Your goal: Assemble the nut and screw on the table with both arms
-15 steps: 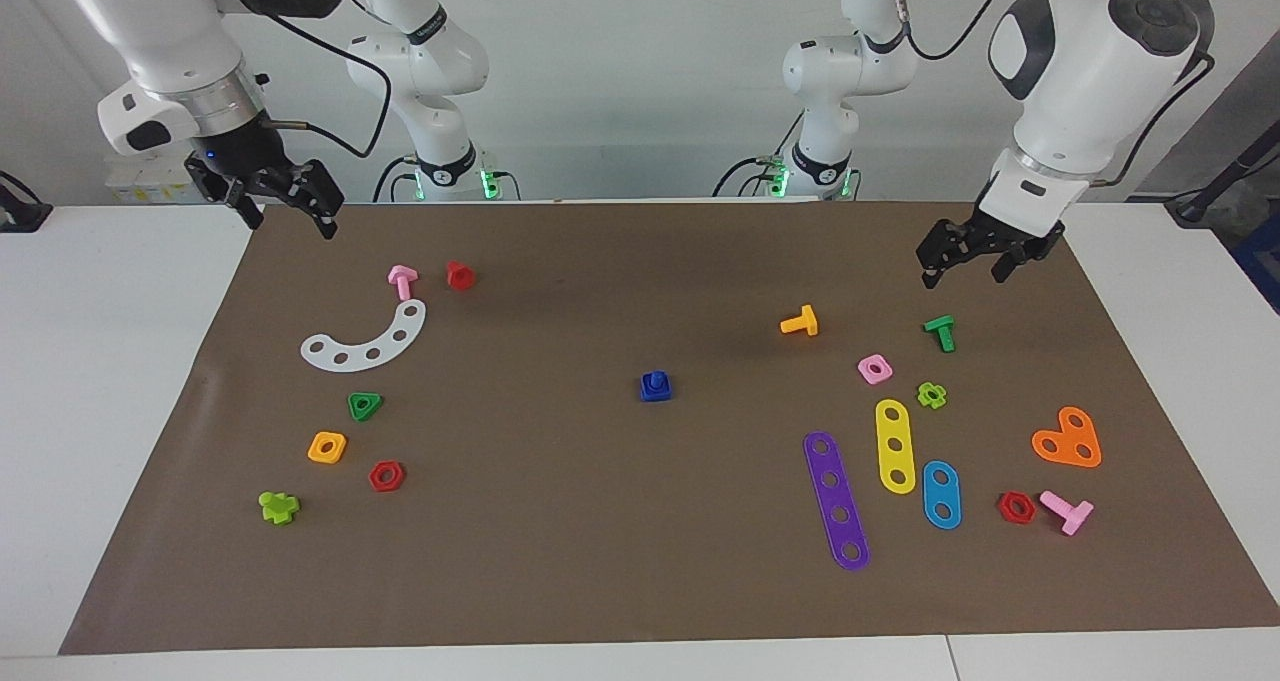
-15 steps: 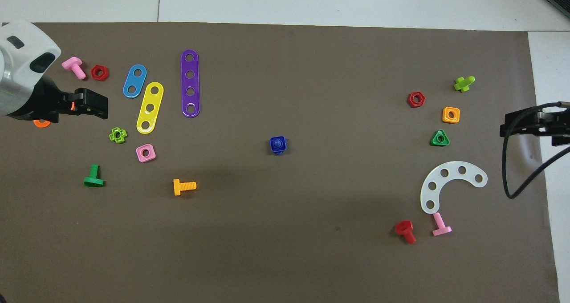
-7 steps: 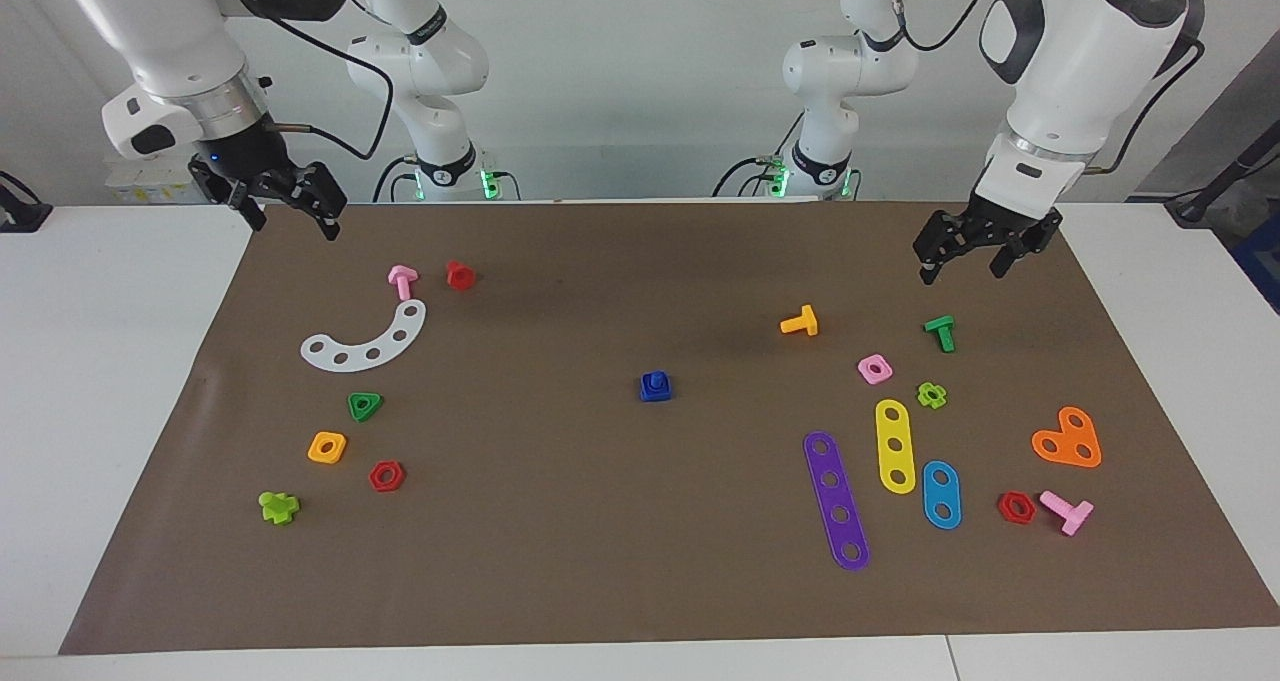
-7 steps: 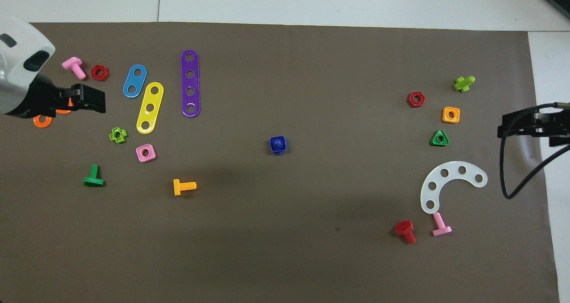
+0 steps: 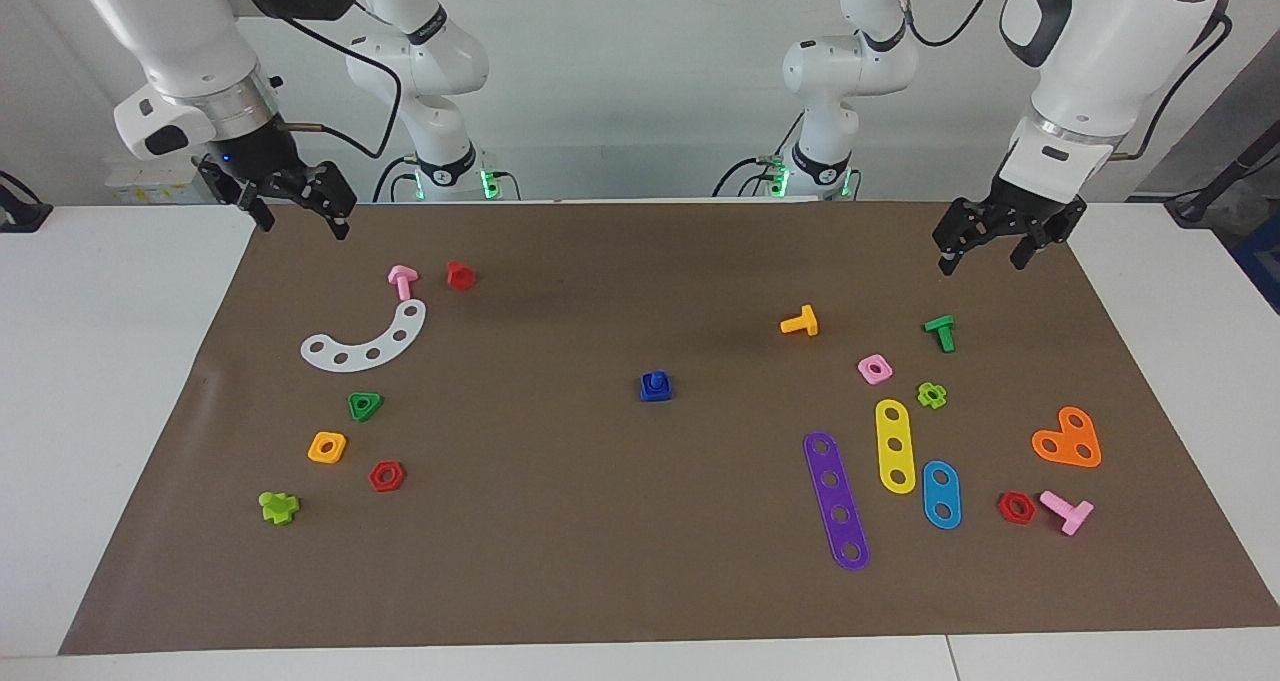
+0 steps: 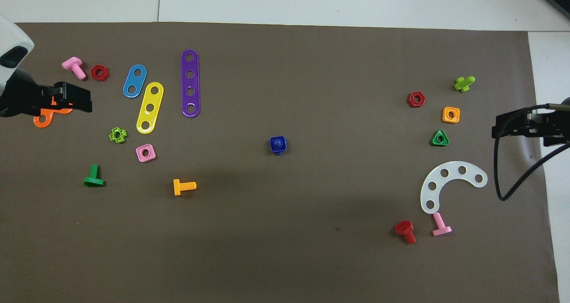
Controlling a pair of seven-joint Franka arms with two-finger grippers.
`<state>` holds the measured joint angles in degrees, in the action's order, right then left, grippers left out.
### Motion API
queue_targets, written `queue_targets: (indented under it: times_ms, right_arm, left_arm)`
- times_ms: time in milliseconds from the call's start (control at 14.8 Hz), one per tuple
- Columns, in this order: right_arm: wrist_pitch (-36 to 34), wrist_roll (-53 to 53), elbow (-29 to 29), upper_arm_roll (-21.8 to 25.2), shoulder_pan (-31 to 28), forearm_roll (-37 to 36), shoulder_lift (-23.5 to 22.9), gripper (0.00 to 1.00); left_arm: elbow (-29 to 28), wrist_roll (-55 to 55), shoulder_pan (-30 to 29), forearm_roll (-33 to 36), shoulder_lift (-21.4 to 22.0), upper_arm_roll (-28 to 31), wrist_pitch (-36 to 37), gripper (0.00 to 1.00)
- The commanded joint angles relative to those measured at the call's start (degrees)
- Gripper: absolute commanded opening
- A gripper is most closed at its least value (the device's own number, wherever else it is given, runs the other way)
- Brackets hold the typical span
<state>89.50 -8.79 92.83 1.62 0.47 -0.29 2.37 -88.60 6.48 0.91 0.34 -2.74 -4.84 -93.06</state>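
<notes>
On the tabletop, your left hand hangs open over the mat's side, toward the left arm's end; your right hand hangs open over the opposite side. At mid-tabletop the nut sits with the screw seated in it. The assembly looks done; next you likely just park both arms.

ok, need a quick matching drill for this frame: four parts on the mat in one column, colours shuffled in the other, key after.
Things:
1. four-hole strip
2. curved plate
3. heart-shaped plate
4. assembled nut and screw

Colours:
A. white
B. dark blue
C. purple
D. orange

Pairs: 1-C, 2-A, 3-D, 4-B
</notes>
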Motion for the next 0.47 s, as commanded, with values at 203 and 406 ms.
queue_targets:
  times_ms: [203,406]
  right_arm:
    - [-0.82,1.14,-0.02,-0.3,-0.39,0.38,0.44,1.0]
    - [-0.82,1.14,-0.02,-0.3,-0.39,0.38,0.44,1.0]
  left_arm:
    - [4.31,-2.96,0.49,0.89,-1.48,-0.08,7.45,1.0]
    - [3.52,-2.96,0.06,0.63,-1.13,-0.08,7.19,1.0]
